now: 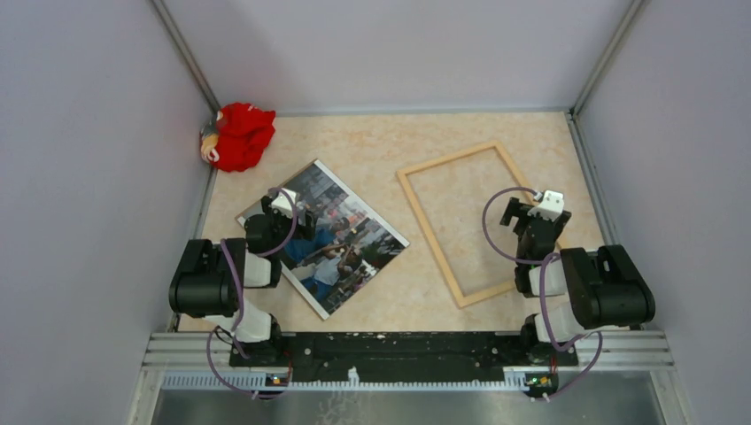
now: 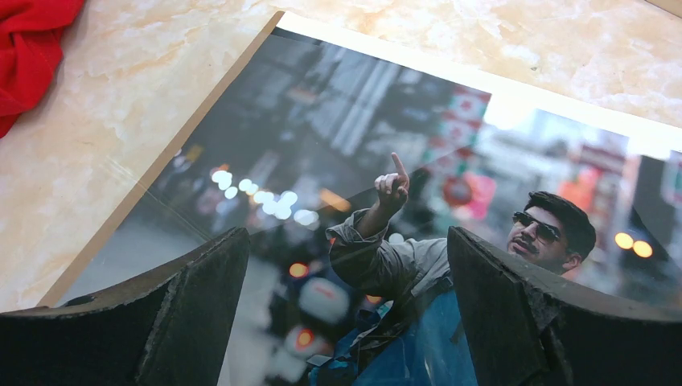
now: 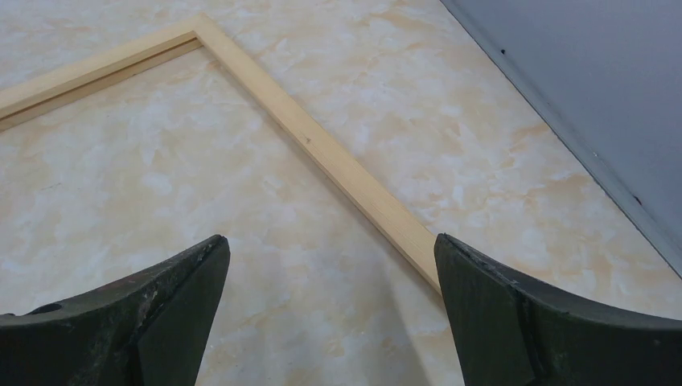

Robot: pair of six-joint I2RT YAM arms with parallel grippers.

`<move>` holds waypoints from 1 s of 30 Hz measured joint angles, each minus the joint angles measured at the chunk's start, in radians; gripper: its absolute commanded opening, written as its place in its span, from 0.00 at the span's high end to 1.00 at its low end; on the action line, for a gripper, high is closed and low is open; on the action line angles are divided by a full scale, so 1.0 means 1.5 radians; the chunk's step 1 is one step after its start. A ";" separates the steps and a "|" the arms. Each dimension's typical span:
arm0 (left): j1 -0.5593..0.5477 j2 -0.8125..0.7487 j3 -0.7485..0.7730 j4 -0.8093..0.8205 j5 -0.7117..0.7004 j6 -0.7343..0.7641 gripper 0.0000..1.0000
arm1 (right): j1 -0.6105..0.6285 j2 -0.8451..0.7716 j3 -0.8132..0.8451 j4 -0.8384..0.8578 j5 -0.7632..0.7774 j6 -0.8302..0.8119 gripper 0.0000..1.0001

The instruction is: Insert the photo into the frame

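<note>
The photo, a glossy street scene with a pointing man, lies face up and askew on the left of the marble table. My left gripper hovers low over its left part, open, and in the left wrist view the photo fills the gap of the left gripper. The frame, thin light wood, lies flat to the right. My right gripper stands open by its right side. In the right wrist view the frame's bar runs toward the right finger of the right gripper.
A red cloth is bunched in the far left corner, also visible as the red cloth. A thin brown edge shows along the photo's left side. Grey walls close the table in on three sides.
</note>
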State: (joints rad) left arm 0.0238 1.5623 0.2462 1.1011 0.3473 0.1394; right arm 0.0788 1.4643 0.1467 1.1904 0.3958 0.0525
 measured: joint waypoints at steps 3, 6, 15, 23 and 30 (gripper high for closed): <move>0.000 0.000 0.000 0.000 0.000 0.000 0.01 | 0.000 0.000 0.000 0.000 0.000 0.000 0.01; 0.000 0.000 0.000 0.000 0.000 0.000 0.01 | 0.000 0.000 0.000 0.000 0.000 0.000 0.01; 0.000 0.000 0.000 0.003 -0.001 -0.004 0.01 | 0.007 -0.039 0.034 -0.100 0.000 -0.003 0.01; 0.001 -0.042 0.201 -0.279 -0.037 -0.014 0.01 | 0.009 -0.168 0.417 -0.586 -0.077 0.100 0.01; 0.017 -0.051 0.409 -0.536 -0.041 0.011 0.01 | 0.010 -0.214 0.418 -0.593 -0.379 0.269 0.01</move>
State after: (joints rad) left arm 0.0498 1.4860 0.8604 0.2974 0.2855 0.1555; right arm 0.0937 1.1427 0.7742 0.3012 -0.1722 0.4564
